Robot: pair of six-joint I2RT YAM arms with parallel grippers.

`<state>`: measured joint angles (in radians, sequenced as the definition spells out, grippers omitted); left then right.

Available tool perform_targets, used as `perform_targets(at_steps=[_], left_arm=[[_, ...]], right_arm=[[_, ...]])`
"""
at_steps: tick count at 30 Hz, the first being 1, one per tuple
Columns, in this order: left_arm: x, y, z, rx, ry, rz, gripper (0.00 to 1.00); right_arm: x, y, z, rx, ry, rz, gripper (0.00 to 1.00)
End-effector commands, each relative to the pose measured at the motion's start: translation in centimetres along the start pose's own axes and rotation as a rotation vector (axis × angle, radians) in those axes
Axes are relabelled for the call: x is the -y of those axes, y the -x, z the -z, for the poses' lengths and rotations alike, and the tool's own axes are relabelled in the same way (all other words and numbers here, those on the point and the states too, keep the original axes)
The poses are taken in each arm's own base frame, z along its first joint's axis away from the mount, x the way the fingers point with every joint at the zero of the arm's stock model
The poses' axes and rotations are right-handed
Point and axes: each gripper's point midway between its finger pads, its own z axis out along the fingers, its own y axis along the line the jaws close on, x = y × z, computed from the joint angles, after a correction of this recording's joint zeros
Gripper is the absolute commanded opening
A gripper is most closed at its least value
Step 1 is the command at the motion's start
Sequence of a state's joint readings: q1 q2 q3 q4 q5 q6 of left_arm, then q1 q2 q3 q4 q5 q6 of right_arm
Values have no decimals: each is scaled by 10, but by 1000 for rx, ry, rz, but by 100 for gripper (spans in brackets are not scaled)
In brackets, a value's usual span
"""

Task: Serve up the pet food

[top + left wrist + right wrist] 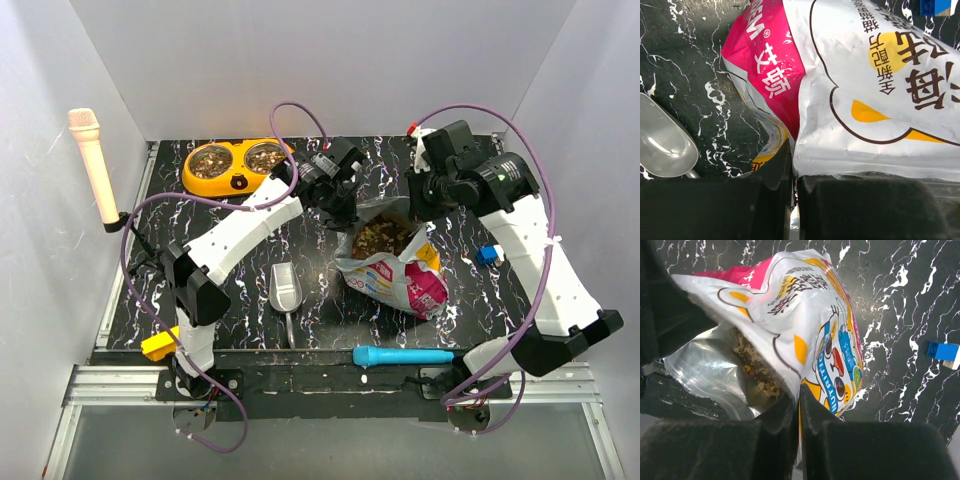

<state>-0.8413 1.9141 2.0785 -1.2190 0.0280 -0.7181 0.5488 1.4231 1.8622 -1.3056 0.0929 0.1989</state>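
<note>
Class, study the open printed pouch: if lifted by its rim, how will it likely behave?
Probably floppy: the pouch film is creased and sagging where the left end effector and right end effector pinch it. Likely bottom-heavy, since kibble sits inside. It may spill if tipped, as the mouth gapes open.

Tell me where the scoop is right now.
In the top view the scoop lies on the table left of centre, just left of the pouch, its handle pointing toward the near edge.
</note>
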Motion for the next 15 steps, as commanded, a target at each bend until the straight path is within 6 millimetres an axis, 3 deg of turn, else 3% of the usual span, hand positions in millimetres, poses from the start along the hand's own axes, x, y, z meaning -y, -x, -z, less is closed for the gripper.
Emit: perform_targets(at_steps=[1, 2, 4, 7, 15], left_arm=[[14, 46, 36, 207, -26, 70, 0], [16, 51, 41, 234, -34, 85, 0], [17, 60, 50, 278, -40, 114, 0], [15, 75, 71, 359, -23, 183, 0], [3, 109, 135, 595, -15, 363, 0]], right_arm=[[-10, 10, 35, 124, 58, -11, 19], [-12, 3, 31, 98, 55, -6, 22], [-16, -7, 27, 75, 50, 6, 37], [-23, -13, 26, 64, 35, 21, 48], [-24, -39, 17, -42, -109, 115, 50]])
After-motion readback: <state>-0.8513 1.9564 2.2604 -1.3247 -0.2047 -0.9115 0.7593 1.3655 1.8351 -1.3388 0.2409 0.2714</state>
